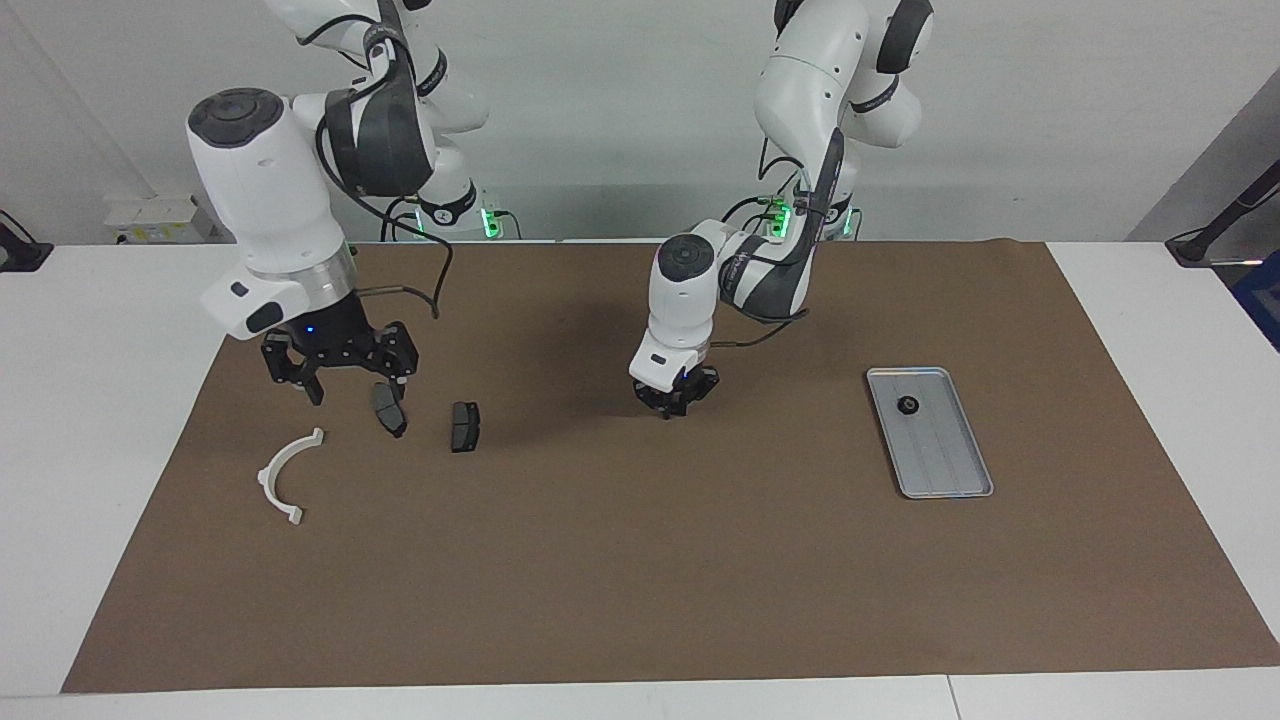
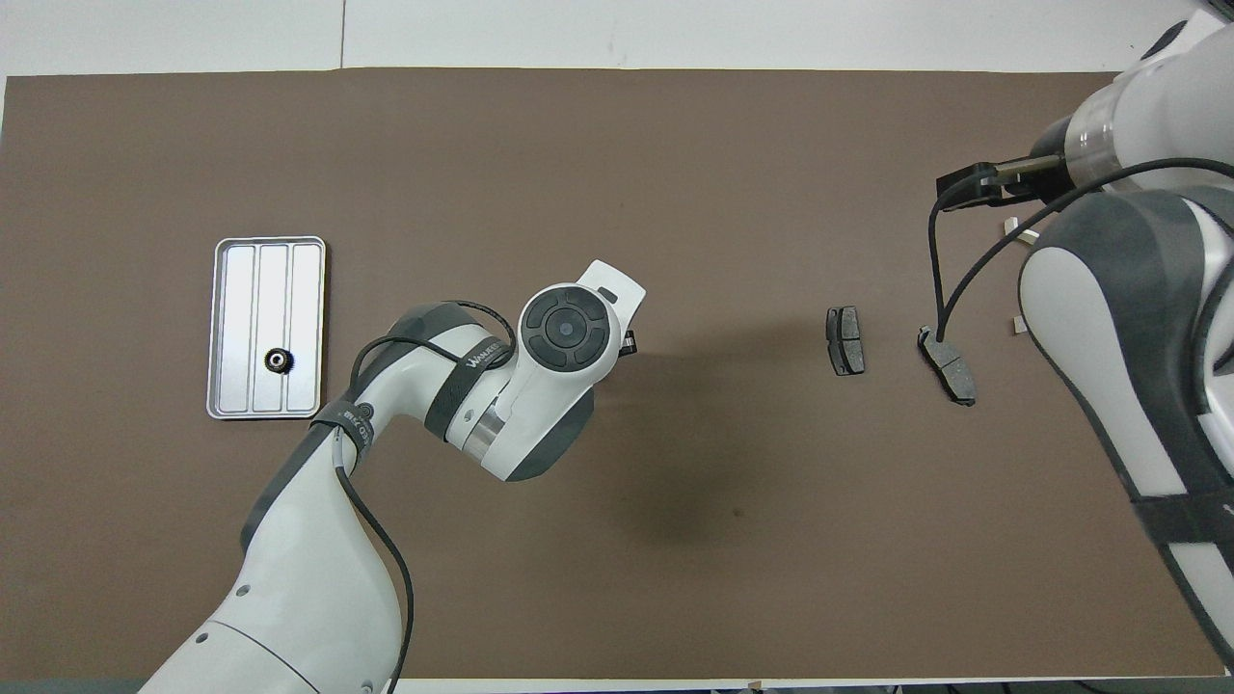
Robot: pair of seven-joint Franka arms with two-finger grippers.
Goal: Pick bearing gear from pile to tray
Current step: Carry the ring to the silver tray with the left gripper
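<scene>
The silver tray (image 1: 952, 462) (image 2: 308, 289) lies toward the left arm's end of the table, with one small black bearing gear (image 1: 908, 405) (image 2: 279, 360) in it. My left gripper (image 1: 672, 408) is down at the mat mid-table, fingertips shut; its own hand hides whatever is between them. The pile lies toward the right arm's end: a white half-ring bracket (image 1: 285, 475) and two dark brake-pad plates (image 1: 465, 426) (image 1: 389, 410) (image 2: 845, 340) (image 2: 950, 364). My right gripper (image 1: 345, 385) hangs open over the mat beside the plate nearer that end, holding nothing.
A brown mat (image 1: 640, 560) covers most of the white table. In the overhead view the right arm (image 2: 1118, 318) hides most of the bracket.
</scene>
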